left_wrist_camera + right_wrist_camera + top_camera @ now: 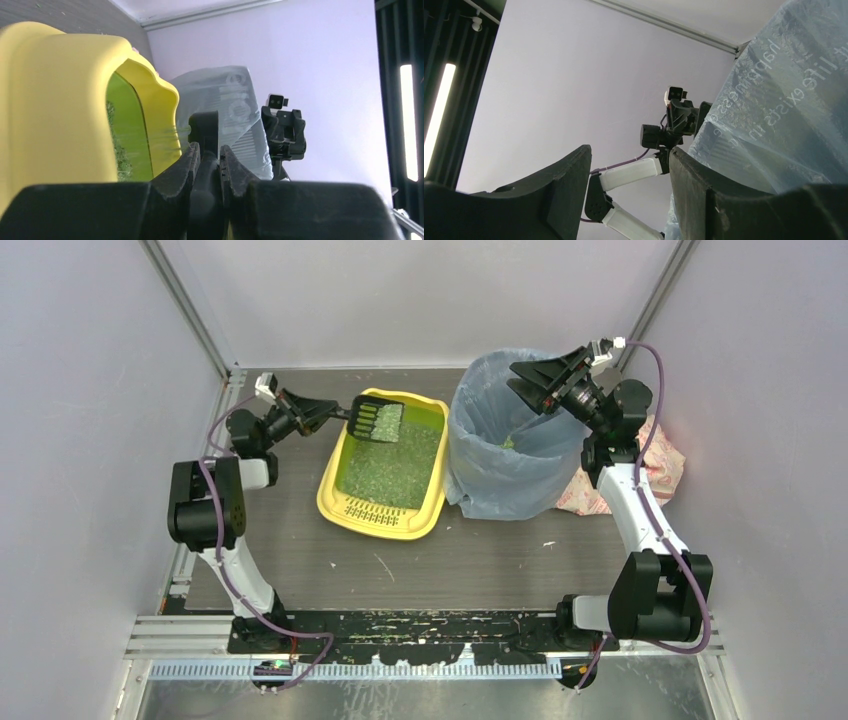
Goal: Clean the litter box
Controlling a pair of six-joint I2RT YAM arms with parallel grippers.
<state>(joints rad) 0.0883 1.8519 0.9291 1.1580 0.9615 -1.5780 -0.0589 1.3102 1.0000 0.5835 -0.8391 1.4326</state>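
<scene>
Right of the bin [490, 475], lined with a blue translucent bag, a crumpled pink-and-white bundle [668, 465] is half hidden by the right arm [640, 510]. Much of the bin's inside is in sight. From the left wrist camera a handle stub shows between the fingers [182, 165]. The head of the black slotted scoop [378, 421] is seen edge-on there, and the wall of the yellow litter box [385, 530] is cut off at the frame edge. Seen from above, the litter box sits on the table [480, 560] just left of the bin, slotted grate at its near end, green litter across its floor. The left gripper [325, 412] is clamped on the scoop's handle. The scoop head hangs over the box's far end, level with the bin's far-left rim; whether it touches the litter cannot be told. The right gripper [528, 375] hovers over the bin's far rim, jaws spread, nothing between them.
</scene>
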